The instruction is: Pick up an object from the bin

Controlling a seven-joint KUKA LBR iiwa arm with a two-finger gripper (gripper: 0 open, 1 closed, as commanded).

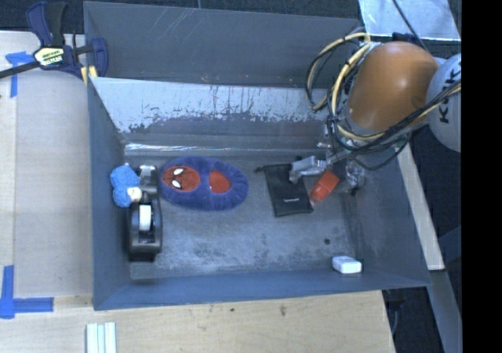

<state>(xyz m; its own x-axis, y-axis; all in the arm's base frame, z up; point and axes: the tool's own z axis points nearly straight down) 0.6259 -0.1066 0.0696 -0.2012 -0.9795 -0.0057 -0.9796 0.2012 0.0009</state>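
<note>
Gripper (321, 175) sits low at the right of the bin (235, 285), right at a small red-orange block (324, 185) beside the flat black case (286, 193). Pinched or spread, I can't tell. I'd confirm the hold, then lift straight.

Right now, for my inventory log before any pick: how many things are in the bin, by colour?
Blue: 2 (slipper, small lump)
Black: 2 (tape dispenser, flat piece)
White: 1 (small block)
Red-orange: 1 (chunk by the claw)
Total: 6
</note>
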